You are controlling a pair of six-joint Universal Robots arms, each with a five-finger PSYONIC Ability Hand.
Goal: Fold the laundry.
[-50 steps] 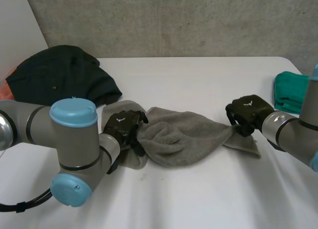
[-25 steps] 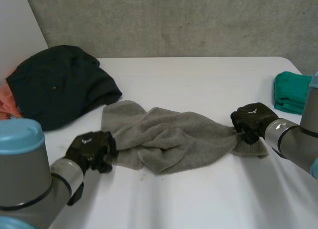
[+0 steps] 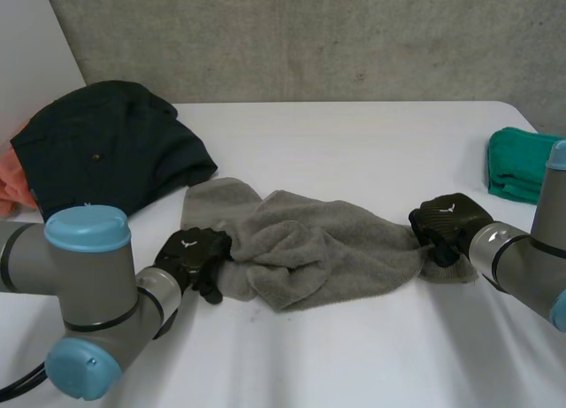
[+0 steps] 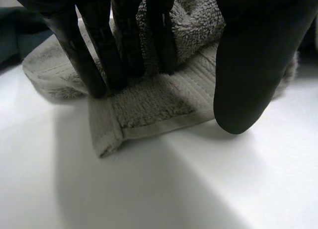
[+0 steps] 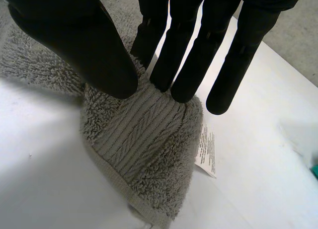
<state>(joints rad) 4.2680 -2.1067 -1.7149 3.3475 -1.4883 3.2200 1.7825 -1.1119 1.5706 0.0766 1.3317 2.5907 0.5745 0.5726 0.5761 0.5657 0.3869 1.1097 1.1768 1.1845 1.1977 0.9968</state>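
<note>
From the head view, the towel (image 3: 318, 253) lay crumpled in the middle of the surface (image 3: 354, 142), with the left hand (image 3: 190, 256) at its left end and the right hand (image 3: 447, 222) at its right end. In the left wrist view, straight fingers (image 4: 119, 45) pressed a towel corner down, gripping nothing. In the right wrist view, fingers (image 5: 184, 65) and thumb pinched the ribbed hem.

towel (image 3: 309, 249) grey, ribbed border band | garment (image 3: 106, 147) — black, maybe dark green | cloth (image 3: 515, 165) teal | table (image 3: 354, 142) white
</note>
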